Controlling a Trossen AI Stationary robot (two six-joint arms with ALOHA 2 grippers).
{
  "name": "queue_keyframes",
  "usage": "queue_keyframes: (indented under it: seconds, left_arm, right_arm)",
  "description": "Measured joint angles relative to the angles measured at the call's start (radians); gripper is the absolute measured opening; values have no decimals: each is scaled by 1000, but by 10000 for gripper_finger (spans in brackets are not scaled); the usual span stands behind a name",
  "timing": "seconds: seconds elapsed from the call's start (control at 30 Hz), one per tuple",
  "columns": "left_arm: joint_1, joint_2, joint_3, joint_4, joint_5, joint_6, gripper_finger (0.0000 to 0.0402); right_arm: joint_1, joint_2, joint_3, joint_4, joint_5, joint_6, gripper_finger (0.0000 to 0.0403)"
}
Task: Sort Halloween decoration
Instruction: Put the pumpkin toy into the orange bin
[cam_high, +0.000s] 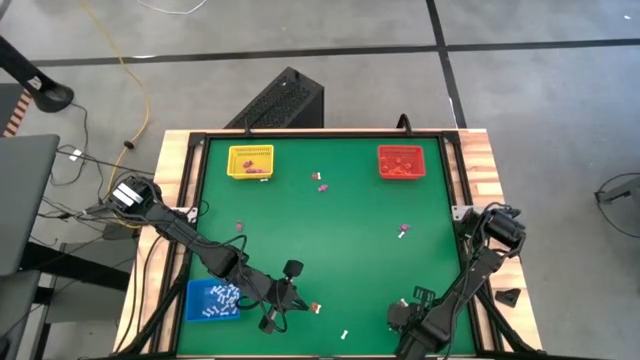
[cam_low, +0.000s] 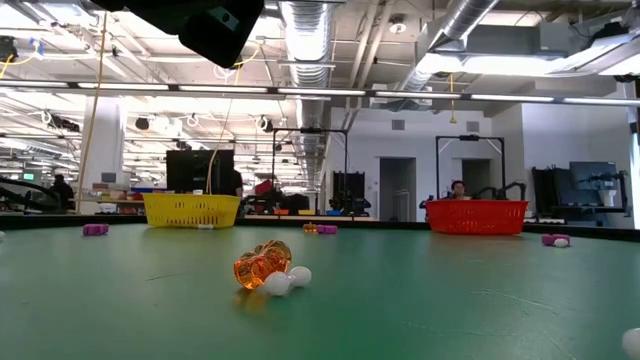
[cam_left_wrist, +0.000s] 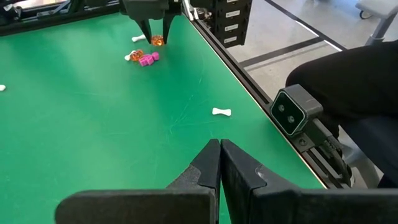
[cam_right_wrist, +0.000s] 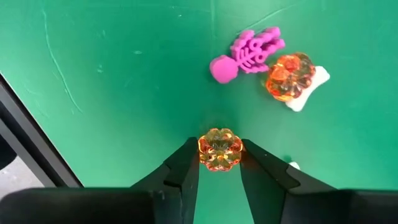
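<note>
My right claw (cam_right_wrist: 219, 152) grasps a translucent orange plastic pumpkin (cam_right_wrist: 219, 148) just above the green table (cam_right_wrist: 124, 74), at the near edge, beside a pink plastic skeleton (cam_right_wrist: 245, 53). My left claw (cam_left_wrist: 220, 147), clenched tight, hangs to its left.

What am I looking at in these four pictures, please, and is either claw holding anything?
Two robot arms work at a green table. One picture looks straight down, one looks level across the tabletop, and one comes from each arm's wrist. A yellow tray, a red tray and a blue tray sit on the table. Tiny trinkets lie scattered, such as a pink skeleton, a white bone and a loose pumpkin. The right gripper is shut on an orange pumpkin. The left gripper is shut and empty.
</note>
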Motion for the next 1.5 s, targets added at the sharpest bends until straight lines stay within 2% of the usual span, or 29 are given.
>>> queue_keyframes:
  seconds: [0.13,0.33,0.47,0.6,0.8,1.07,1.3,1.43,1.5]
  left_arm:
    - [0,0,0,0,0,0,0]
    - [0,0,0,1,0,7,0]
    - [0,0,0,2,0,27,0]
    - [0,0,3,1,0,45,0]
    - [0,0,14,-2,0,53,0]
    - [0,0,15,-84,0,39,0]
    - [-2,-9,15,-93,0,-10,0]
    - [-4,-9,15,-100,0,-37,0]
    - [-4,-10,15,-100,0,-50,0]
  right_arm:
    - [-7,0,27,-46,8,-31,136]
    - [-40,0,119,-239,90,-103,137]
    - [-122,-4,182,-372,117,-205,136]
    - [-243,-38,200,-392,163,-353,135]
    - [-487,-124,201,-424,257,-621,135]
    - [-922,-264,201,-445,288,-893,135]
    - [-1313,-313,200,-430,289,-952,135]
    - [-1461,-301,194,-366,284,-952,140]
    - [-1514,-294,176,-330,246,-951,149]
